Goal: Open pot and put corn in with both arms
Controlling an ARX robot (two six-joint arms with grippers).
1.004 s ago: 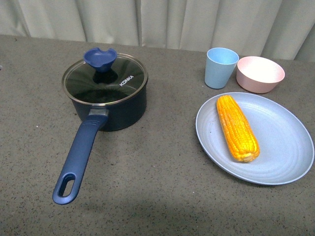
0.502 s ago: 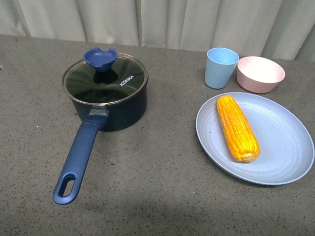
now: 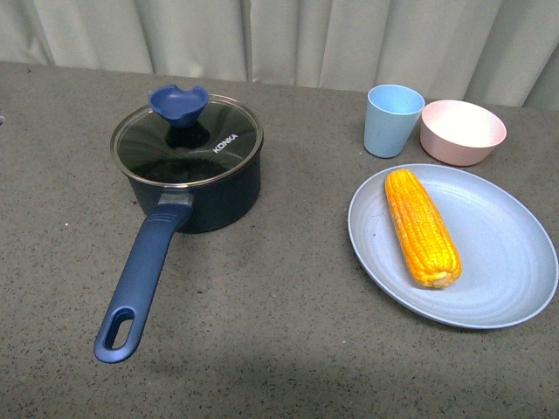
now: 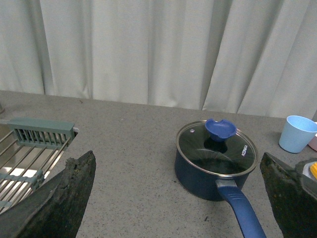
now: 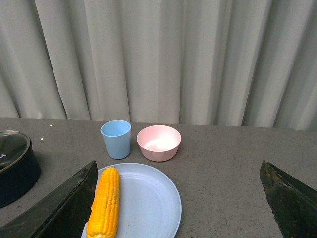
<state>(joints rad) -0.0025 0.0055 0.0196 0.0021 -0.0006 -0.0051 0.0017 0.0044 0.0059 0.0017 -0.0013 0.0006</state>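
Curtains hang behind the grey speckled table [image 3: 279, 288]. On it, the pot [image 3: 201, 199] sits left of centre toward the far edge, glass lid [image 3: 188, 144] on, handle pointing at the near edge. The corn [image 3: 422, 229] lies on a blue plate [image 3: 515, 262] by the right edge. The left tool [image 4: 177, 156] and the right tool [image 5: 178, 163] both have their jaws spread wide.

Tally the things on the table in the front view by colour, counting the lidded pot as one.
Dark blue: 1, the pot
Light blue: 2, the cup and the plate
Pink: 1, the bowl
Yellow: 1, the corn
Total: 5
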